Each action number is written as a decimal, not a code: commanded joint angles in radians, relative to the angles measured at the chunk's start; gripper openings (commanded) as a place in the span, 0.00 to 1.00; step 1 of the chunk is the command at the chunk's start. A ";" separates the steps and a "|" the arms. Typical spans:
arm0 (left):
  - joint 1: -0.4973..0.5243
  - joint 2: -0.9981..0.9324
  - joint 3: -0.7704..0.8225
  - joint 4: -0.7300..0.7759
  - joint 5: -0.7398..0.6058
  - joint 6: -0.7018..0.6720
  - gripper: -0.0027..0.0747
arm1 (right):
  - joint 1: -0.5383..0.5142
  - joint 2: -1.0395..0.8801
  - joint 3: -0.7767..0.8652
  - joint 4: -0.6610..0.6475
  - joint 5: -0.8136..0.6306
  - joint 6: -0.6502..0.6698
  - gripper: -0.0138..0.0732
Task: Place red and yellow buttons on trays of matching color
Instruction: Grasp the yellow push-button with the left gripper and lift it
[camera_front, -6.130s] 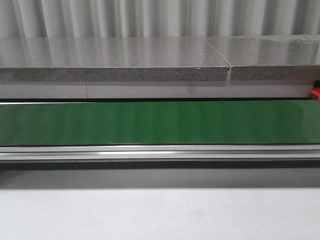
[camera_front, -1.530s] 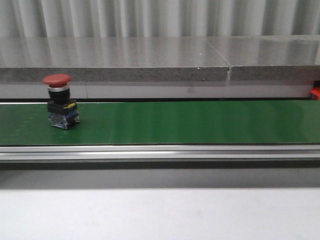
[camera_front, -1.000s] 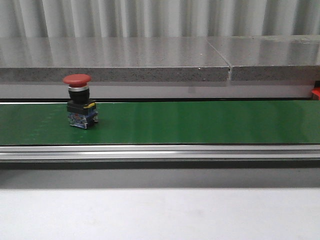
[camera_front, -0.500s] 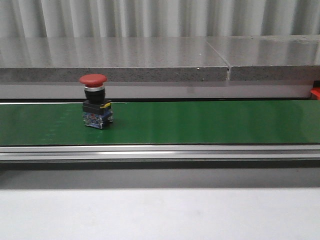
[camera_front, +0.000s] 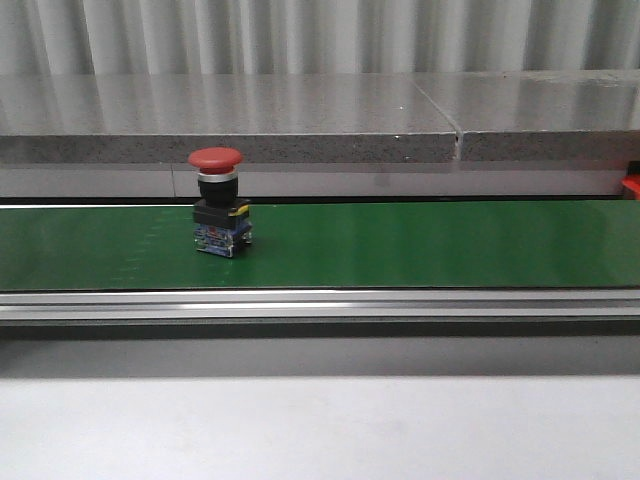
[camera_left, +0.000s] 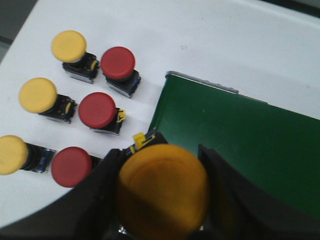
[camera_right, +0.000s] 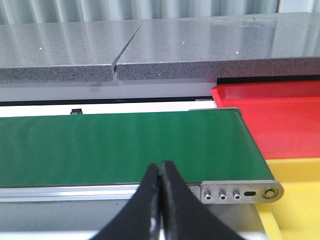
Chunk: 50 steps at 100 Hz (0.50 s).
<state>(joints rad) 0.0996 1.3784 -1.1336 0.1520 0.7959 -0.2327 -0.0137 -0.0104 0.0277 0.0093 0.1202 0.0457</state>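
Belt (camera_front: 420, 245) of glossy green runs left to right across my front view, framed by a silver rail along its near edge, with a speckled grey stone ledge (camera_front: 230, 148) and a ribbed pale wall behind and a white tabletop (camera_front: 320, 430) in front. Upright on the belt's left part stands a red button (camera_front: 219, 204), its long axis vertical, the mushroom cap on top, a black collar and a blue-and-yellow block beneath.

My left gripper (camera_left: 162, 192) is clamped on a yellow button (camera_left: 163, 187), cap toward the camera, just at the belt's end; beside it on the white surface wait three yellow-capped and three red-capped buttons (camera_left: 95, 107).

My right gripper (camera_right: 160, 192) has its fingertips pressed together, holding nothing, near the belt's other end, where the red tray (camera_right: 280, 117) and yellow tray (camera_right: 295, 200) sit.
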 joint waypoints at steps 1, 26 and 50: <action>-0.028 0.044 -0.071 0.002 -0.003 0.014 0.01 | -0.006 -0.009 -0.016 -0.009 -0.086 -0.003 0.08; -0.041 0.174 -0.104 -0.016 0.007 0.014 0.01 | -0.006 -0.009 -0.016 -0.009 -0.086 -0.003 0.08; -0.041 0.200 -0.104 -0.023 0.017 0.017 0.01 | -0.006 -0.009 -0.016 -0.009 -0.086 -0.003 0.08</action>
<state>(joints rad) 0.0655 1.6110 -1.2038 0.1329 0.8397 -0.2170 -0.0137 -0.0104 0.0277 0.0093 0.1202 0.0457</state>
